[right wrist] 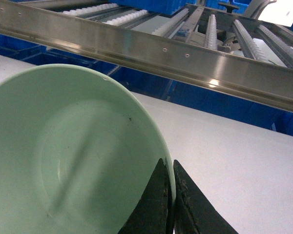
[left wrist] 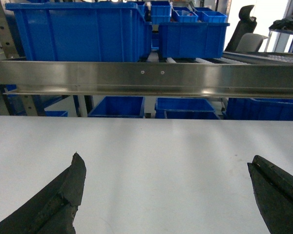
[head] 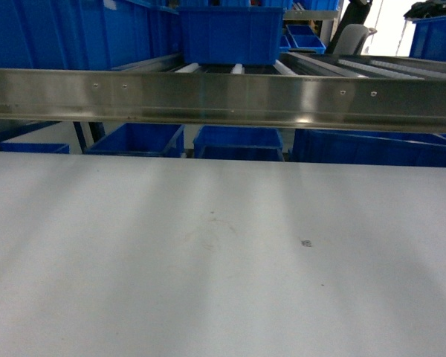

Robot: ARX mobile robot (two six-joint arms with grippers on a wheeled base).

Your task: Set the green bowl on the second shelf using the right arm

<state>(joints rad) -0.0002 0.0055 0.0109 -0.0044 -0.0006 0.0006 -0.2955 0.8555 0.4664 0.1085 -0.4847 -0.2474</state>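
The pale green bowl (right wrist: pixel 73 156) fills the left of the right wrist view, tilted with its inside facing the camera. My right gripper (right wrist: pixel 169 165) is shut on its right rim, one finger inside and one outside. It hangs over the white table (right wrist: pixel 234 156), below and in front of the steel rail (right wrist: pixel 185 56) of the second shelf, whose white roller rails (right wrist: pixel 212 29) run back behind it. My left gripper (left wrist: pixel 166 165) is open over the table with nothing between its black fingers (left wrist: pixel 68 190). Neither gripper nor the bowl shows in the head view.
The shelf's front steel rail (head: pixel 223 97) crosses the head view above the table's far edge. A blue crate (head: pixel 230 33) sits on the rollers behind it, with a bigger one (left wrist: pixel 78 31) to the left. More blue crates (head: pixel 238 143) stand below the shelf.
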